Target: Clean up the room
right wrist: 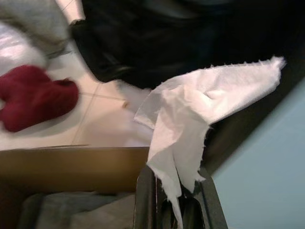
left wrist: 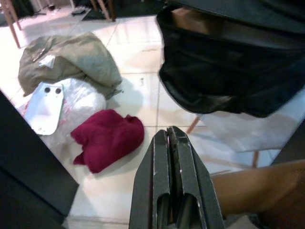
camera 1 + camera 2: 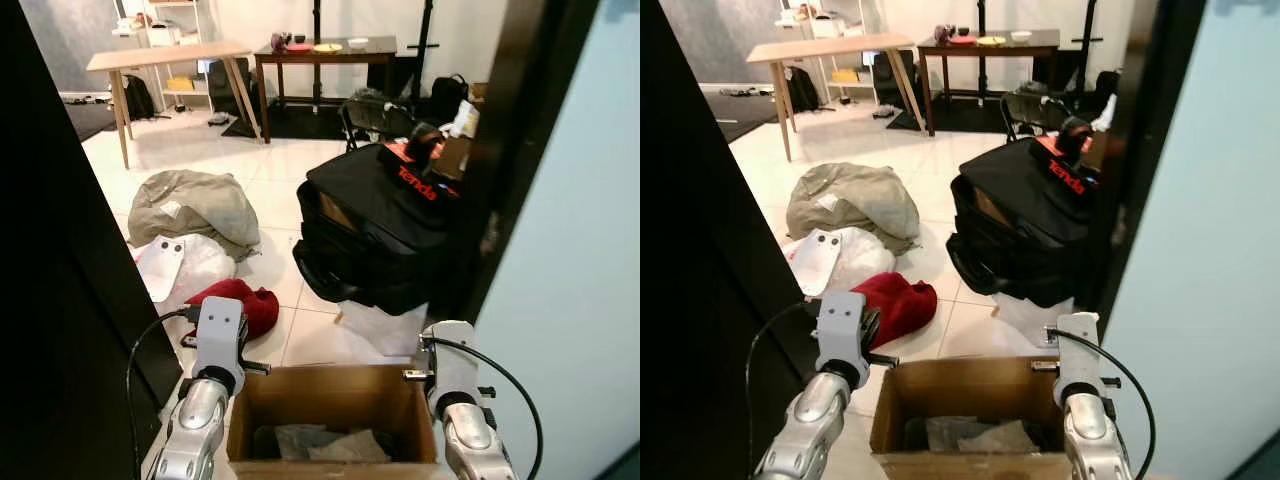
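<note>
Evidently mid-drop: the right gripper (image 1: pixel 174 191) pinches a white torn paper tissue (image 1: pixel 200 109) beside the open brown cardboard box (image 3: pixel 330 400) at lower centre, and next must swing over it and let go, while the left gripper (image 2: pixel 172 143) hangs pressed together.

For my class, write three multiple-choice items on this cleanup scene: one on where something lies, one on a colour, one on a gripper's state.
1. Where does the cardboard box sit?
A. between the two arms
B. on the wooden table
C. on top of the black bag

2. What colour is the crumpled cloth on the floor?
A. blue
B. dark red
C. yellow

3. What is the right gripper doing?
A. hanging open
B. gripping a red cloth
C. pinching a white tissue

Answers: 1 A, its walls lie between both forearms; 2 B, it shows deep red on the white tiles; 3 C, the tissue rises from between its fingers.
</note>
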